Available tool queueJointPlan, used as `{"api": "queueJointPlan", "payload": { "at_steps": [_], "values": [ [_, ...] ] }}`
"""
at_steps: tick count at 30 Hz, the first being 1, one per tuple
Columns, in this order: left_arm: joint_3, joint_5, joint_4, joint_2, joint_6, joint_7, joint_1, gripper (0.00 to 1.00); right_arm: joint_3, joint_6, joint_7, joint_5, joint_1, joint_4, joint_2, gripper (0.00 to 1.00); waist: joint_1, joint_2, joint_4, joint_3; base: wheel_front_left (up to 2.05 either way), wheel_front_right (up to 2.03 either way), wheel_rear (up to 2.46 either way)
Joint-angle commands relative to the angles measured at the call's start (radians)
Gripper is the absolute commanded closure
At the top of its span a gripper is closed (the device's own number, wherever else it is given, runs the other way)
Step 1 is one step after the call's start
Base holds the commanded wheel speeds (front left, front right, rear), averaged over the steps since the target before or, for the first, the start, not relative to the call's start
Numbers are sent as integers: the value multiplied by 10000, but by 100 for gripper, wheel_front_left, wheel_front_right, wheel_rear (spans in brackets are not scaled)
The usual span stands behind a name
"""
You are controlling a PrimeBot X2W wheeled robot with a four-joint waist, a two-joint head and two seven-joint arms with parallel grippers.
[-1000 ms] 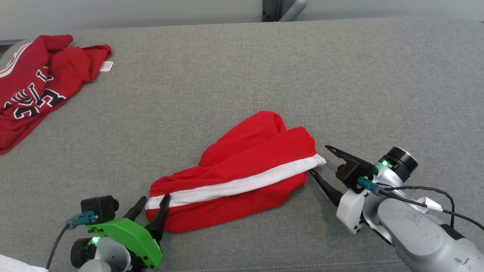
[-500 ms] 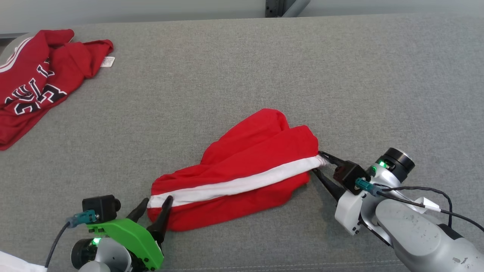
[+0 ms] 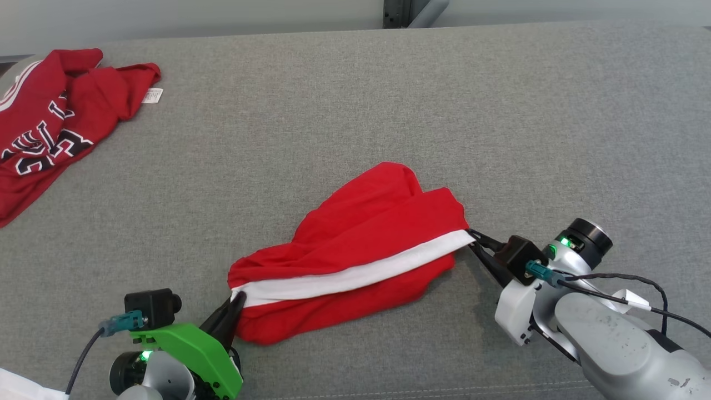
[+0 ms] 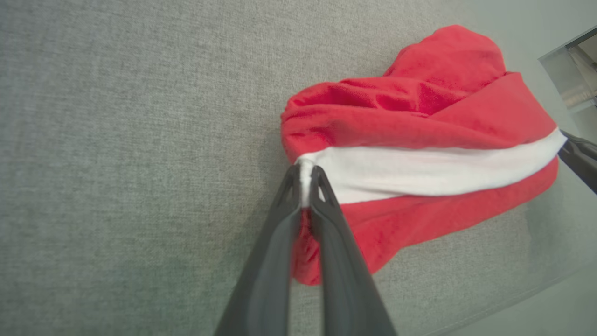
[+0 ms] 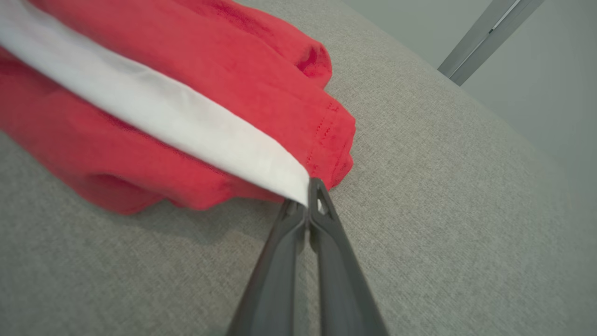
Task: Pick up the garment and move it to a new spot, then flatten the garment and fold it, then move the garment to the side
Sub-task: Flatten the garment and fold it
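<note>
Head view: left tool [image 3: 236,300] and right tool [image 3: 473,239] each clamp one end of the bunched garment [image 3: 366,222]; relocation, flattening, folding and setting aside apparently remain.

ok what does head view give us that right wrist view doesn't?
Head view, not right wrist: left claw shut on one end of the white stripe, and a lettered red jersey at far left. Right wrist, not head: hem stitching beside the pinch. Both: the red garment, right claw shut on the stripe's other end, the grey fabric surface.
</note>
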Motion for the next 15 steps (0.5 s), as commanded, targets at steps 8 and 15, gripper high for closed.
{"api": "queueJointPlan", "payload": {
  "at_steps": [8, 15],
  "values": [
    [83, -176, -1126, 226, -2, -151, 342, 100, -344, -18, -35, 449, 295, -632, -428, 100, 0, -1, -117, -291, 0, 0, 0],
    [381, -117, -3564, 569, 372, -63, 767, 100, -602, -18, 1151, 1570, 826, -2945, -1652, 100, 0, -1, -354, -440, 0, 0, 0]
  ]
}}
